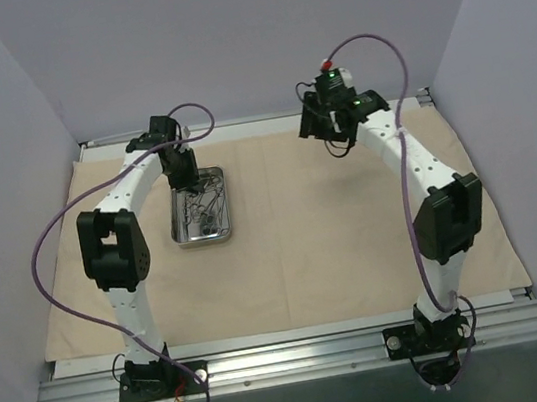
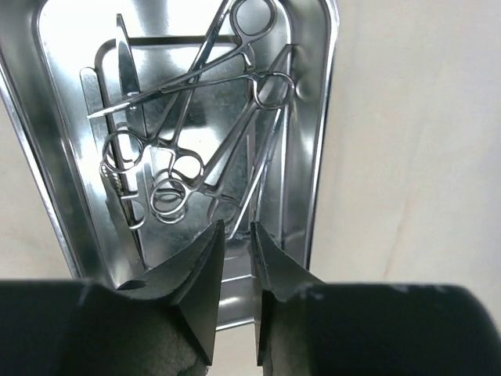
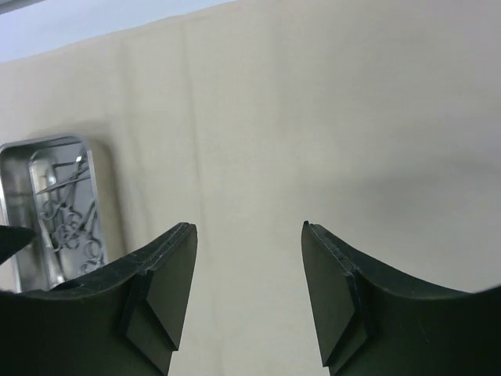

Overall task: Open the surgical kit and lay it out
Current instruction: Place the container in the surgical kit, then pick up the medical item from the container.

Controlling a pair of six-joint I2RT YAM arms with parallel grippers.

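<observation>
- left claw hangs over the far end of the small shiny rectangular steel tray. its jaws stand only a narrow slit apart, with nothing that i can see between them.
- right claw hovers well apart from the tray over bare cloth, jaws wide and empty.
- large beige cloth wrap lies spread flat, with the tray on its far left part. i judge the unwrapping done and the laying out not yet begun.
- thin silver ring-handled forceps all lie inside the tray in a crossed heap, rings and shafts overlapping.
- risk: a slit this narrow could come down beside a shaft rather than around it. it could also nip two at once, since they lie touching.
- risk: lifting one piece may drag its neighbours, because the rings look tangled. a dangling one could drop onto the cloth or fall back into the tray.
- risk: polished steel is probably slick, so a thin shaft could twist or slip out of a light pinch.
- risk: a sideways nudge on the tray wall could slide the tray and ruck the cloth under it.
</observation>
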